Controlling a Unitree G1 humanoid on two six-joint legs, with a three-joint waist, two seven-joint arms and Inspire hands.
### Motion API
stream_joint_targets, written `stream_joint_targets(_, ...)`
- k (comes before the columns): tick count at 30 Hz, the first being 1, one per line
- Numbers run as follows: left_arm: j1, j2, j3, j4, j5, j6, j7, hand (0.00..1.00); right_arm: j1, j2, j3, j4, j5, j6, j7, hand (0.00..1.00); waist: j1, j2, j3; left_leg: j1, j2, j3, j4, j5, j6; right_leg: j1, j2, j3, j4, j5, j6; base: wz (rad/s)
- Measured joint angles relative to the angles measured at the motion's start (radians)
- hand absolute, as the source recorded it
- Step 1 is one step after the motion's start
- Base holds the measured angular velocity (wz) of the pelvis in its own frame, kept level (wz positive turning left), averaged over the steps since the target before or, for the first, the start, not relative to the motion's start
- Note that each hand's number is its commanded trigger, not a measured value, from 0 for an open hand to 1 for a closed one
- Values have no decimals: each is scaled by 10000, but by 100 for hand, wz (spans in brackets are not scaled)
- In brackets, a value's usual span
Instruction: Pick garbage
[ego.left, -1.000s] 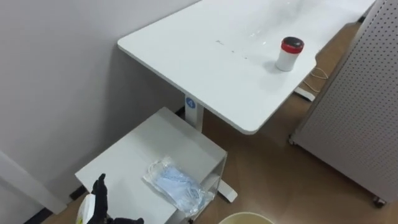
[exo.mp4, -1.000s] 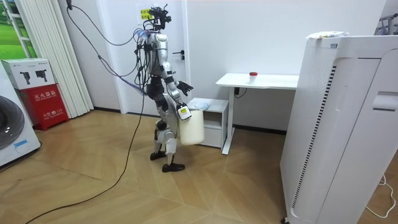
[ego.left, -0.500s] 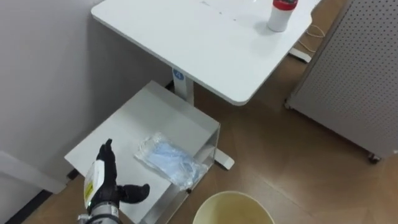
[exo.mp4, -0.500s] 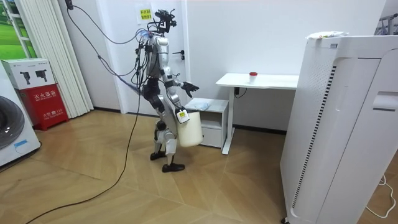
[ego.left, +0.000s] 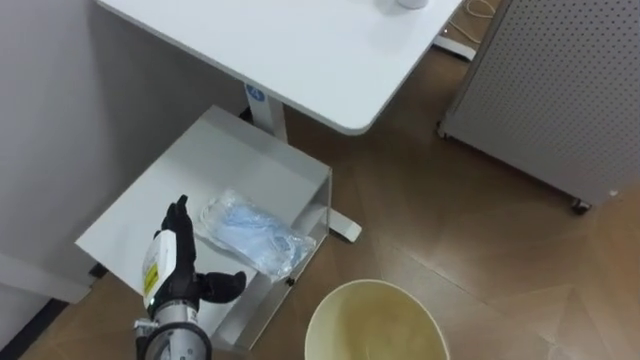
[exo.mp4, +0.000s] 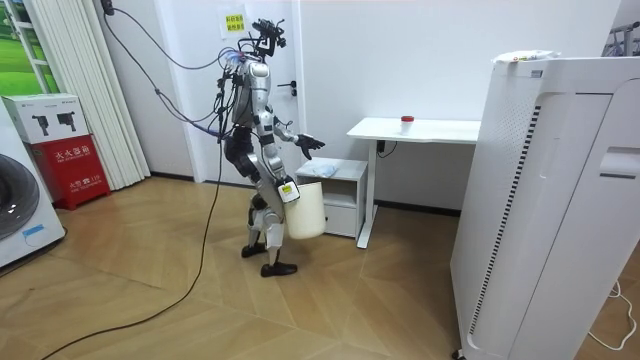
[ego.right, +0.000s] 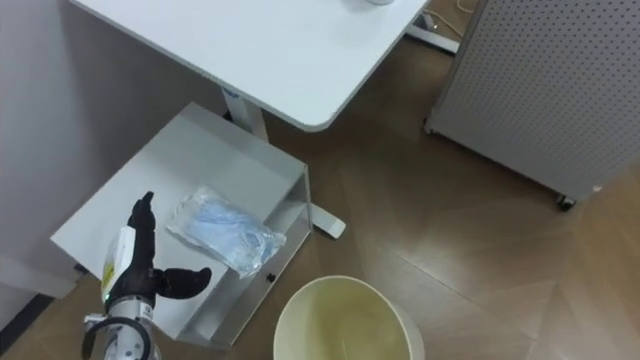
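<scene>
Fingers (ego.left: 180, 228) straight, plastic packet (ego.left: 252, 236) just beside them

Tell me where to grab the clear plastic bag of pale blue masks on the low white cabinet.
Pinch the clear plastic bag of pale blue masks at its crumpled left edge, coming from above beside the open left hand. It lies flat on the low white cabinet, so loose film probably pinches easiest.

A white desk (ego.left: 260, 40) stands beside a low cabinet (ego.left: 170, 200), near what seems a perforated panel (ego.left: 560, 90).
</scene>
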Motion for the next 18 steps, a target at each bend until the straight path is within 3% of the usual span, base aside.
stream_joint_targets(7,-270,3,-125,4,-11,8,110,0,-6,-8,207,-343,413,-19,-157,100,-37,-2,2,-610,43,23,368,-22,-36,-661,-36,38,446,-73,-116,0)
stream_joint_targets(11,-537,60,-110,487,-10,33,160,0,1,-9,219,-440,579,-87,-246,100,-88,-11,7,-921,196,34,864,-208,-111,-945,9,27,835,-203,-265,-4)
stream_joint_targets(18,-587,131,-109,649,-52,30,531,0,25,-27,207,-829,954,-104,-317,100,-605,-95,29,-1453,228,26,1676,-447,-204,-1541,-60,132,1822,-691,-369,3)
